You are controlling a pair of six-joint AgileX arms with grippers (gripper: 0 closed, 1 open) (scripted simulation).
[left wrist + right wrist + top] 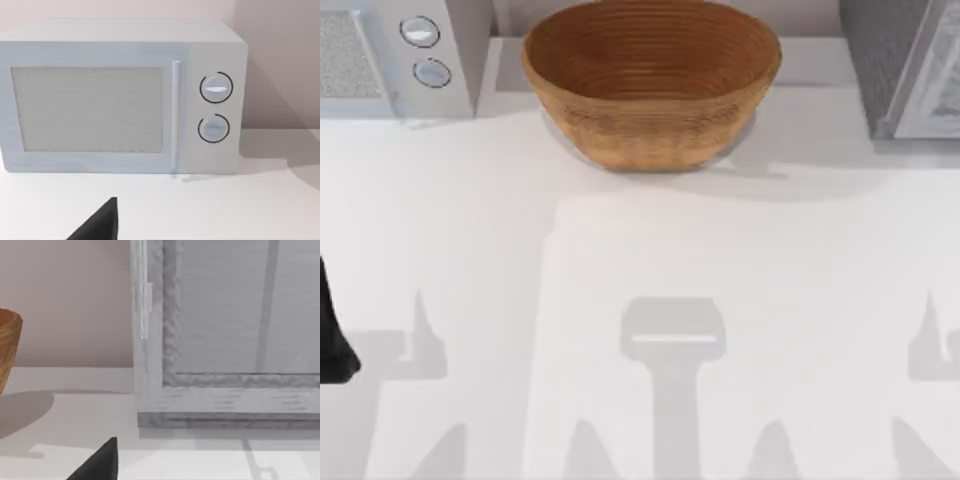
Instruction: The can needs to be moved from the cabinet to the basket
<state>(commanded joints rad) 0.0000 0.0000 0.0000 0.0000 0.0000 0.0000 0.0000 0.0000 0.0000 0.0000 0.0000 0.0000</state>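
currently at rest, both arms low near the desk's (650, 260) front edge. left arm (334, 335) seen as a dark shape at the top view's left edge; left gripper (100, 225) present as one dark finger tip in the left wrist view, facing the white microwave (125, 100). open or closed: cannot tell. right gripper (97, 465) likewise one dark finger tip in the right wrist view, facing the cabinet (225, 340); state cannot be told either.

basket (650, 80) standing upright at the back centre of the desk, brown woven wicker, ringed ridges inside, nothing visible within. microwave at the back left, two round knobs (216, 88) stacked beside its door, well apart from the basket. cabinet at the back right corner, dark speckled side toward the basket, pale framed door shut as seen from the right wrist view. can not visible anywhere on the desk; presumably behind the cabinet door, unconfirmed.

no brand, label or readable writing on microwave, cabinet or basket.
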